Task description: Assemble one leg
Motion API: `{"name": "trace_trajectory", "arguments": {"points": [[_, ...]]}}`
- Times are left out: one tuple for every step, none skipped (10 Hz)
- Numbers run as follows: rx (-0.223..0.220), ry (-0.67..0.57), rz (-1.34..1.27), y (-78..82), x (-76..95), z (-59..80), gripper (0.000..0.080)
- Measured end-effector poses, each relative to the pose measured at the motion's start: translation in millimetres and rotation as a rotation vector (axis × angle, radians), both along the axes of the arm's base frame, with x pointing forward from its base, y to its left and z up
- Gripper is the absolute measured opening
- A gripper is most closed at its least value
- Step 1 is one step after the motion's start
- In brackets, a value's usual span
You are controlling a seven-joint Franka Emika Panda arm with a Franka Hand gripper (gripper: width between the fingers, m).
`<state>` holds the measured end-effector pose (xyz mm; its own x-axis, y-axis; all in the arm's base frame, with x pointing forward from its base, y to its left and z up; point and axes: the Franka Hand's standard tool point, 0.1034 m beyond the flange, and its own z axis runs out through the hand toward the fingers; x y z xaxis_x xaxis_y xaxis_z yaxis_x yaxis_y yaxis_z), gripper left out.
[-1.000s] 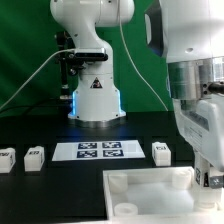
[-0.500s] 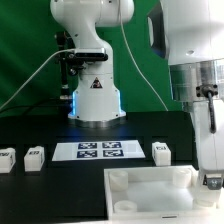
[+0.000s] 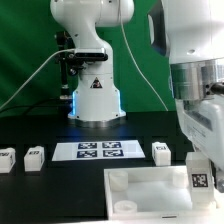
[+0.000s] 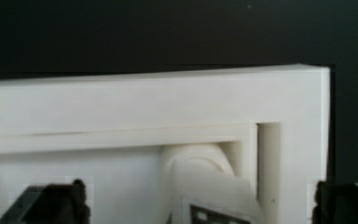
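The gripper (image 4: 201, 203) stands open astride the leg (image 3: 198, 179) at frame's lower right; it should close squarely, keeping the leg upright at the plate (image 3: 150, 181) corner.

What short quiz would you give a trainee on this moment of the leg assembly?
1. How many legs lie on the table, off the plate?
2. True or false: the marker board lies between the two legs on the exterior view's left and the one on its right.
3. Where is the fourth leg? A) at the plate's corner on the exterior view's right; B) on the marker board; C) beside the two legs on the left.
Key: 1) three; 2) true; 3) A.
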<state>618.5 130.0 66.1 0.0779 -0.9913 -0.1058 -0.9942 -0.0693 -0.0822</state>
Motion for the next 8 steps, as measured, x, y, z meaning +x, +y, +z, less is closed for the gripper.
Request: {"name": "trace_trajectory", "arguments": {"points": [[-0.009, -0.016, 0.119, -2.0, 1.1, 2.2, 0.0646], [-0.018, -0.025, 0.219, -1.9, 0.5, 0.3, 0.0649], [-0.025, -0.035, 0.313, -2.2, 0.4, -0.1, 0.0649], [-0.032, -0.044, 0.396, -2.5, 0.4, -0.1, 0.0649], [-0.042, -0.058, 0.523, -3.1, 0.5, -0.4, 0.0649], [-0.052, -0.069, 0.625, -3.9, 0.5, -0.5, 0.0649], [-0.065, -0.082, 0.756, -6.0, 0.9, -0.5, 0.0649], [-0.078, -0.095, 0.891, -10.2, 1.7, -0.5, 0.0649]]}}
